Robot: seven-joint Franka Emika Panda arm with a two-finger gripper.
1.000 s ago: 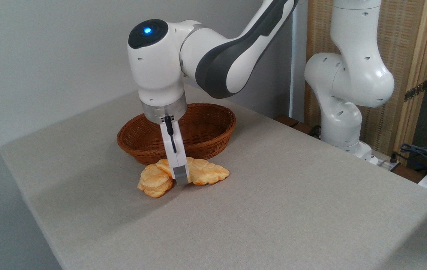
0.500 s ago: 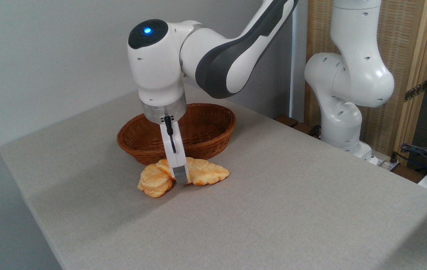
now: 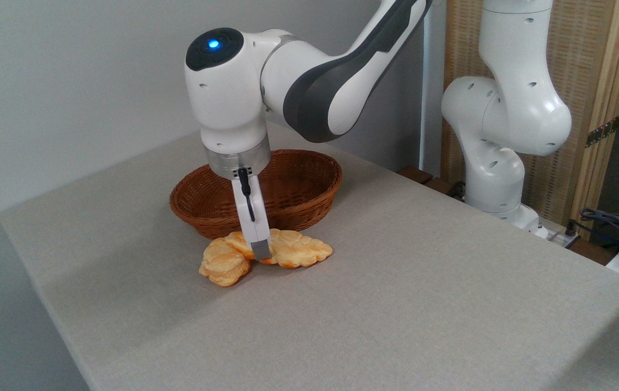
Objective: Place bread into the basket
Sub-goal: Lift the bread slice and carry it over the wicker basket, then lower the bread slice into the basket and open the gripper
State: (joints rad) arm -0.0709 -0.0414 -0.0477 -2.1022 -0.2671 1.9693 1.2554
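**Tool down on the long bread, just in front of the basket**

From my seat I see the tool (image 3: 261, 252) pointing straight down at the bread (image 3: 293, 251). Only one finger faces the camera, a white blade with a grey pad at its tip, and it covers the near-left part of the pastry. The other finger is hidden behind it, so I cannot tell how wide the tool stands or whether it truly has the bread pinched; the visible pad sits against the pastry's surface.

The bread is long, flat and leaf-shaped, golden-orange with a lumpy, braided crust. It lies on the desk (image 3: 396, 304) just near of the basket (image 3: 309, 190), not inside it. At its left end, touching or nearly so, I see a small round bun (image 3: 223, 265) of the same golden colour, stacked in layers.

The basket is oval, woven reddish-brown wicker, shallow with flared sides. The desk wears a plain grey-beige cloth with a fine weave. The arm (image 3: 336, 92) is glossy white with dark grey joints.
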